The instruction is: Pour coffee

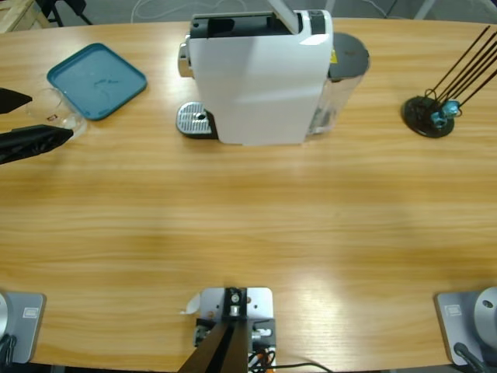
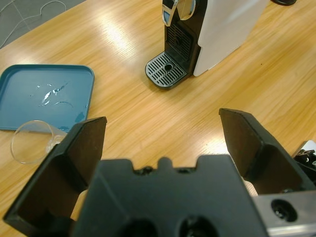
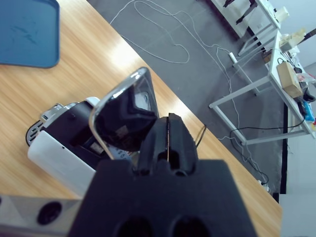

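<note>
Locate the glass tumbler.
In the high view the glass tumbler lies at the table's far left, touching the teal tray's corner, between the left hand's jaws.

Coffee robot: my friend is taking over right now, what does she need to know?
Left gripper: jaws wide open, nothing in them, low over the table beside the glass tumbler.
Right gripper: jaws closed together, up by the raised lever on top of the white coffee machine.
The tumbler lies tipped on its side next to the blue tray, which has wet smears on it. The drip grate under the spout is bare.
Done: lever up. No coffee can be seen anywhere.
Left: stand the tumbler under the spout, brew, then pour.
</note>
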### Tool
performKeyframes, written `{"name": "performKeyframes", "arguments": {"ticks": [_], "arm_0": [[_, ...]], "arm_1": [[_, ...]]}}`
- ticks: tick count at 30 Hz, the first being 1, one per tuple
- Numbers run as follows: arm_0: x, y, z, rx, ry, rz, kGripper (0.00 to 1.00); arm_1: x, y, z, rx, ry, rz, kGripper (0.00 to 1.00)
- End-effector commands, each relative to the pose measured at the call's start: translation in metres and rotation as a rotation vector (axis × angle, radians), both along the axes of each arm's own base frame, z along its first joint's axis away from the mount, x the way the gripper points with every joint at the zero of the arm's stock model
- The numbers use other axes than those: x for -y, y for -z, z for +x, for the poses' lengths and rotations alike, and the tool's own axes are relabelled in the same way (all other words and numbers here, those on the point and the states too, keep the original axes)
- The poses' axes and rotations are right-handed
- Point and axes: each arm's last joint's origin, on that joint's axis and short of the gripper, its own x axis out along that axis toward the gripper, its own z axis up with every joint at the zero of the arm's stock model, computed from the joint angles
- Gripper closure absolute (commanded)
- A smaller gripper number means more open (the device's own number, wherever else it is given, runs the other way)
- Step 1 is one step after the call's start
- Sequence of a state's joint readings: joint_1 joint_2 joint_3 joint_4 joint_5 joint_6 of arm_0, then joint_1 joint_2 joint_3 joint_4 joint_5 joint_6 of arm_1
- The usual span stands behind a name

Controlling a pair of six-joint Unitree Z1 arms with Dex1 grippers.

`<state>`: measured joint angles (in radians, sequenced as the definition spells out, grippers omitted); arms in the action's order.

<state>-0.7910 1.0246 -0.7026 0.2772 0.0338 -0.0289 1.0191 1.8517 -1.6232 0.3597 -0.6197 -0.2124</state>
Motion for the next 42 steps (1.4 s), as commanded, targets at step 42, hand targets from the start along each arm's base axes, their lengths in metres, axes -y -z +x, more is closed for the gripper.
{"name": "performKeyframes", "arguments": {"ticks": [42], "arm_0": [[0.002, 0.016, 0.002, -0.049, 0.008, 0.045, 0.004]], "arm_1": [[-0.041, 0.169, -0.005, -0.256, -0.085, -0.114, 1.000]]}}
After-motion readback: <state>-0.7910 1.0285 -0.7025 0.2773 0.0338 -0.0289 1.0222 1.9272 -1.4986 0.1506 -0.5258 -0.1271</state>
